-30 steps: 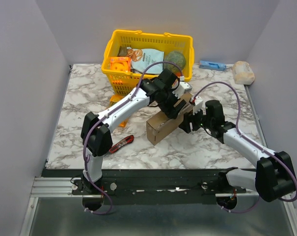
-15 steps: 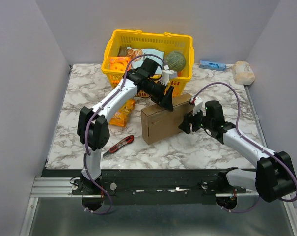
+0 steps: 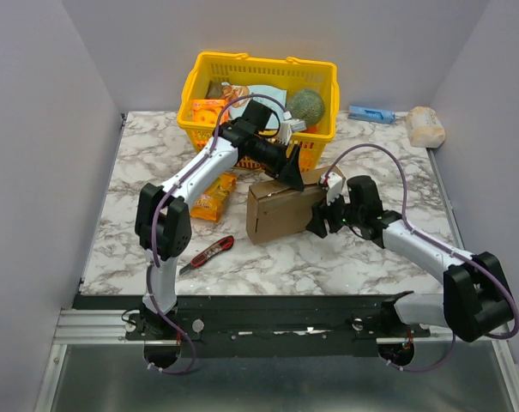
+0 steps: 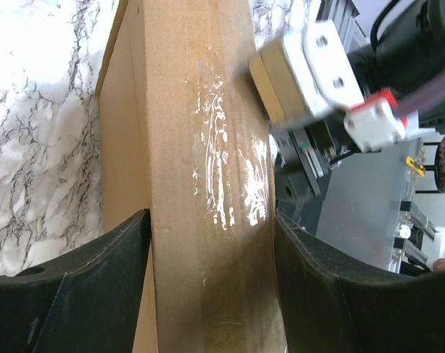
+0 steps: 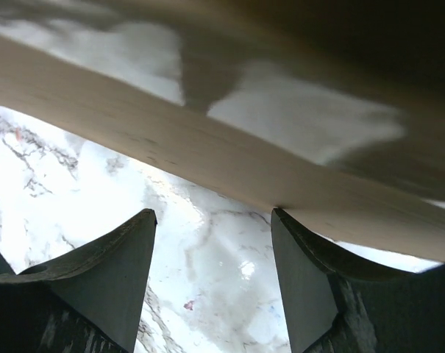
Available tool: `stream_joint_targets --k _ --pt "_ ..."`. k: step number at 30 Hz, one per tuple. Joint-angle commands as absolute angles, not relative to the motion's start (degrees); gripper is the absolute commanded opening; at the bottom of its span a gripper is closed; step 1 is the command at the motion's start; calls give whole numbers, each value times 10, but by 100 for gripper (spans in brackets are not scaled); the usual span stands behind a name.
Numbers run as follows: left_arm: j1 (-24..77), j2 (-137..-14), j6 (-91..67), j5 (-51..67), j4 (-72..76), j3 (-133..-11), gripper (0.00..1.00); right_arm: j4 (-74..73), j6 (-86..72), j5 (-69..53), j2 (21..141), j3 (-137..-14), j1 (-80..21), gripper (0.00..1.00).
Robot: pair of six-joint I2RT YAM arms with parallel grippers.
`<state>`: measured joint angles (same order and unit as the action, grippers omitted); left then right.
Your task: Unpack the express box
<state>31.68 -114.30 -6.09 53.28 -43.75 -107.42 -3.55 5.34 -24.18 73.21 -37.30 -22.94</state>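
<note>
A flat brown cardboard express box stands on one of its long edges near the middle of the white marble-patterned table, just in front of a yellow plastic basket. Its long axis runs roughly left to right across the table, the right end a little farther from the arm bases. One broad face looks toward the near edge, and a narrow face with glossy clear tape is turned upward. Whether its lower edge rests on the table cannot be told.

The left gripper reaches down onto the upper narrow face. In the left wrist view its black fingers press against the two broad sides, clamping the box across its thickness.

The right gripper sits at the right end of the box. In the right wrist view its fingers stand apart with only bare marble between them, and the cardboard edge runs across just past the fingertips, one tip touching it.

The basket holds assorted packets and a round green item. An orange snack packet lies on the table left of the box, beside the left arm. A red-and-black utility knife lies nearer the front edge. A small blue pack and a pale beige bundle sit at the far right corner.
</note>
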Motion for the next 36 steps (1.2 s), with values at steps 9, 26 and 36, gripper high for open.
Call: stream_joint_targets --k 9,26,36 --pt "283 -1134 -366 810 -190 -1033 60 -5 144 -194 744 -406 -260 71" --pt "282 -1064 -635 863 147 -962 55 29 228 -178 744 -382 -267 72" --pt "281 -978 -551 860 69 -963 40 38 291 -178 722 -325 -267 74"
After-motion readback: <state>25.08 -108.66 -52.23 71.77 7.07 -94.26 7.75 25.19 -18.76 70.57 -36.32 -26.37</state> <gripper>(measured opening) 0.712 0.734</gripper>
